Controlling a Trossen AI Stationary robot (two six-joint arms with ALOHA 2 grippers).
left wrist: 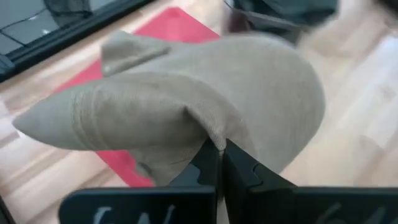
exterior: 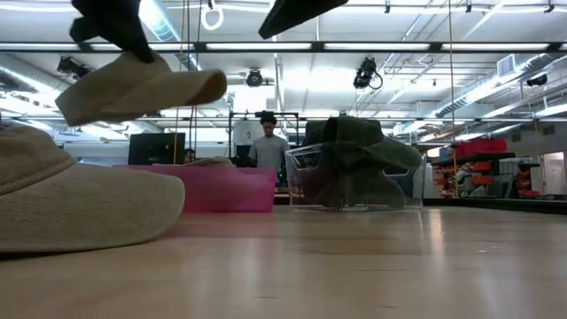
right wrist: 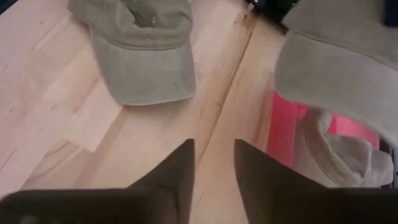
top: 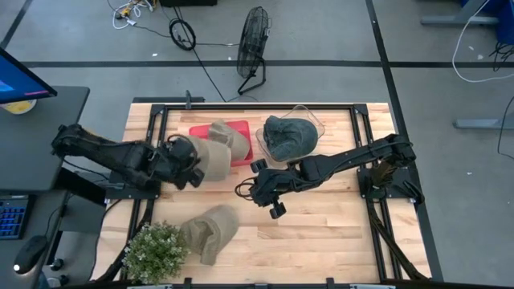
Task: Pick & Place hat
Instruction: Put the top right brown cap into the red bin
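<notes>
My left gripper [top: 191, 163] is shut on a tan hat [top: 212, 157], carried in the air over the left end of a pink tray [top: 242, 128]; the low view shows this hat [exterior: 133, 89] hanging high. A second tan hat [top: 228, 132] lies in the tray. A third tan cap [top: 210, 229] rests crown up on the table near the front edge. A dark green hat [top: 289, 136] sits in a clear bin [top: 315, 122]. My right gripper [right wrist: 214, 165] hovers open above the table's middle, between the tray and the front cap [right wrist: 143, 56]. My left gripper pinches a raised fold of the tan hat's cloth [left wrist: 208, 132] between its two shut fingers [left wrist: 239, 168], coming from the table's left and slanting down. The hat is lifted clear of tray and table and spreads out beyond the fingertips.
A potted green plant [top: 157, 250] stands at the front left corner. Black frame rails [top: 157, 132] border the work area on both sides and at the back. Bare wood [top: 337, 233] lies to the front right. A person [exterior: 267, 146] stands in the room beyond the table.
</notes>
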